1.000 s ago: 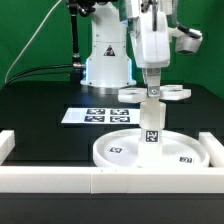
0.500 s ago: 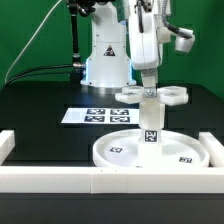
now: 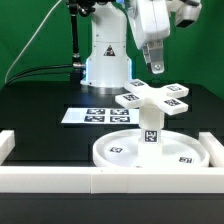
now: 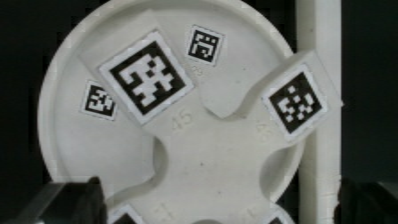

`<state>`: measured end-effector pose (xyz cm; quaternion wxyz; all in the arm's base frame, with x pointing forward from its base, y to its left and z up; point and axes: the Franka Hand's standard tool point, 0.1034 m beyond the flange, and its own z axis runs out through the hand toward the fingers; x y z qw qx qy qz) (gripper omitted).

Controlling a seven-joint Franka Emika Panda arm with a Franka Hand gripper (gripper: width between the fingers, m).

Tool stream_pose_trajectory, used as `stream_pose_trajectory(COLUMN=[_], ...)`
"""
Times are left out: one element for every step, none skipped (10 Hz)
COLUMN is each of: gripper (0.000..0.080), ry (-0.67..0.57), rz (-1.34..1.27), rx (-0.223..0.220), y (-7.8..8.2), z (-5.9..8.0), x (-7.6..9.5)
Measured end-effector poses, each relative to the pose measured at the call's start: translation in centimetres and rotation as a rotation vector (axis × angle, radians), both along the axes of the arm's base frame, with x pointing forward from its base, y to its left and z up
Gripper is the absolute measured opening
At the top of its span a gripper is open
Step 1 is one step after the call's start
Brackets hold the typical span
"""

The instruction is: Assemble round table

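- Exterior view: the round table is stacked near the front of the black table. The round disc point(image 3: 128, 140) lies flat, the short leg point(image 3: 150, 128) stands upright on its middle, and the cross-shaped base point(image 3: 153, 97) sits on top of the leg.
- The gripper point(image 3: 157, 68) hangs above the base, clear of it and carrying nothing. In the wrist view two dark fingertips point(image 4: 68, 200) show at opposite corners, so the jaws look spread wide. Between them the tagged base point(image 4: 196, 150) fills most of the picture.
- Handling: the parts look like light, stiff, smooth white plastic, so they are likely to slip rather than bend.
- The flat arms of the base give little to pinch from above. The surer hold is probably across one arm's edges, or around the leg just under the base.
- The stack is tall on a narrow leg, so a sideways nudge could tip or twist it if the joint is not yet seated. Whether it is seated cannot be told.
- Against half a second ago: the gripper was then low, down at the base and the top of the leg. Now it has let go and risen.
- The arms of the base point at a different angle, and more of its tags show.
- The disc, the marker board point(image 3: 95, 115) and the white border rail point(image 3: 50, 180) lie as they did.
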<state>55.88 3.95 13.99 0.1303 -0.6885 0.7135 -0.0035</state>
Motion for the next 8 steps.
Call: stream_pose_trajectory(gripper=[0.0649, 0.0649, 0.0649, 0.0649, 0.0649, 0.0649, 0.0649, 0.0649], ry=[0.005, 0.003, -0.011, -0.022, -0.036, -0.033, -0.053, -0.066], rz=[0.003, 0.021, 0.227, 0.382, 0.522, 0.613, 0.706, 0.786], rx=[-0.001, -0.005, -0.065, -0.101, -0.123, -0.122, -0.136, -0.149], y=[0.1, 0.2, 0.5, 0.9, 1.0, 1.3, 1.4, 1.4], z=[-0.3, -0.3, -0.5, -0.6, -0.5, -0.5, -0.3, -0.4], x=[-0.1, -0.1, -0.2, -0.3, -0.3, -0.4, 0.0, 0.0])
